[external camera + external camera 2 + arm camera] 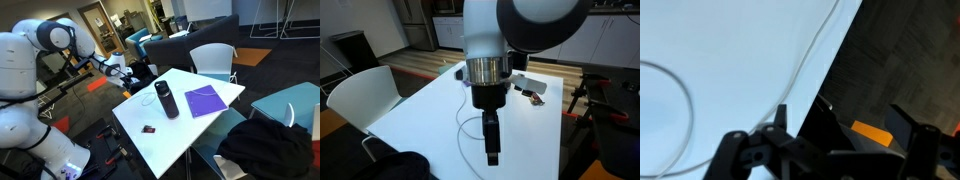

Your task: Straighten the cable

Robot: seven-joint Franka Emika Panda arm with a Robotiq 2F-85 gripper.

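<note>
A thin white cable [810, 55] lies on the white table [730, 50], running along the table's edge, with a curved loop at the left of the wrist view. In the first exterior view the cable [150, 99] [467, 126] curls in a loop beside a dark bottle. My gripper [840, 122] hangs over the table's edge, above the cable's far end, with its fingers wide apart and nothing between them. It shows by the table's edge in the first exterior view and against the middle of the tabletop in the second.
A dark upright bottle [167, 100] [491, 137] stands mid-table. A purple notebook [205, 100] lies beside it. A small dark object [148, 129] sits near the front edge. White chairs [213, 58] [362, 95] flank the table. An orange patch [872, 131] lies on the floor below.
</note>
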